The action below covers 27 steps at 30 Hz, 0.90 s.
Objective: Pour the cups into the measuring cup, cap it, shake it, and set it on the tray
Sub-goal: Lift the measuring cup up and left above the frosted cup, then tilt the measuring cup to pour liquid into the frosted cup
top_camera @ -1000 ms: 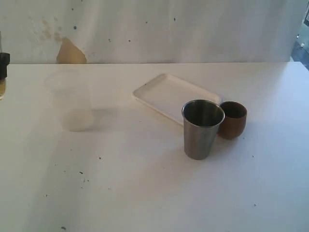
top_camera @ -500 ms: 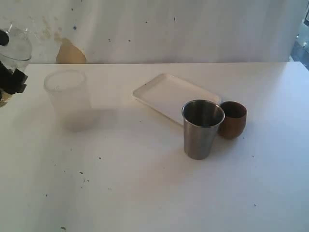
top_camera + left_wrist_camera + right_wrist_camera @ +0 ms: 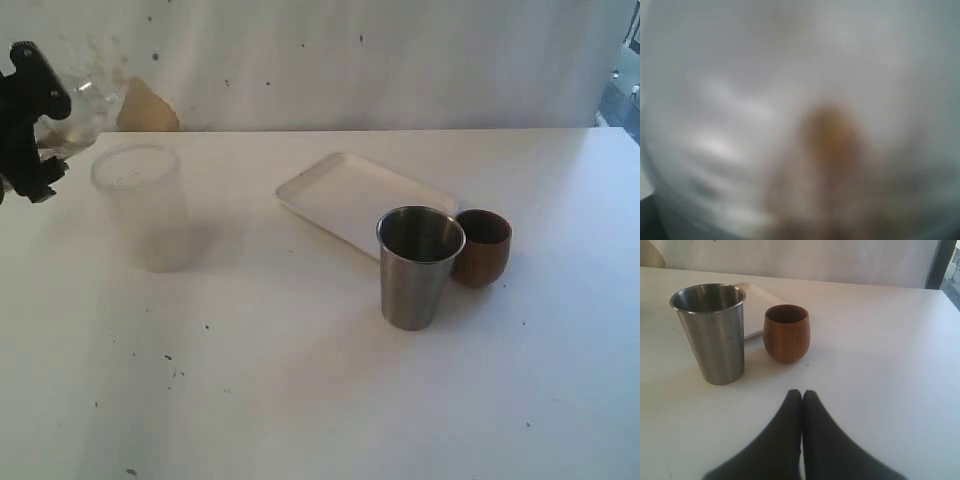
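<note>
At the far left of the exterior view my left gripper [image 3: 40, 125] hangs above the table, shut on the clear measuring cup [image 3: 88, 104], which is tilted over towards the right. Blurred clear plastic of the measuring cup [image 3: 790, 100] fills the left wrist view and hides the jaws. The steel tumbler [image 3: 419, 266] [image 3: 711, 333] stands upright near the middle. The brown wooden cup [image 3: 482, 247] [image 3: 786, 333] sits just to its right. Behind both lies the white tray [image 3: 360, 197] [image 3: 754, 310]. My right gripper [image 3: 801, 392] is shut and empty, low over the table, short of the two cups.
A frosted cloudy plastic cup [image 3: 142, 205] stands upright on the table, just right of and below the held measuring cup. A stained white wall [image 3: 330, 60] runs along the table's far edge. The right gripper does not show in the exterior view.
My left gripper has come in from the left edge and moved down, bringing the measuring cup into view and tipping it rightwards. The other cups and the tray have not moved.
</note>
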### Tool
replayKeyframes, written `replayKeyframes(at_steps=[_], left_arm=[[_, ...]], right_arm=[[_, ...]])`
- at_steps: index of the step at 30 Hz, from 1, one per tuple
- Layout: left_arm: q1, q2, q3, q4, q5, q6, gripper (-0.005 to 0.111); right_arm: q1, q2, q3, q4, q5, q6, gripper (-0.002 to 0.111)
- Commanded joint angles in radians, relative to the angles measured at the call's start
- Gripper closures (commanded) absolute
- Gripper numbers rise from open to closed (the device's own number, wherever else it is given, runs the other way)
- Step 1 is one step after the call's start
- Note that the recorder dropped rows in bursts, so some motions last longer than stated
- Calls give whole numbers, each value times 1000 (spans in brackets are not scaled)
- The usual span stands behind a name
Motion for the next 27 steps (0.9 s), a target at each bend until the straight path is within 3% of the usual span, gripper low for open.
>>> replayKeyframes(at_steps=[1,16,20,27], left_arm=[[-2,-14,-17,17,-57,77,107],[-2,-14,-74,17,-21,264,107],[-2,-14,-90,47,27,440,107],[-2,-14,-90,96,25,471,107]], right_arm=[[-2,-5,4,-1,-9,5,108],[-2,-5,4,-1,-9,5,108],[-2,-5,4,-1,-9,5,108],[-2,-5,4,-1,-9,5,108]])
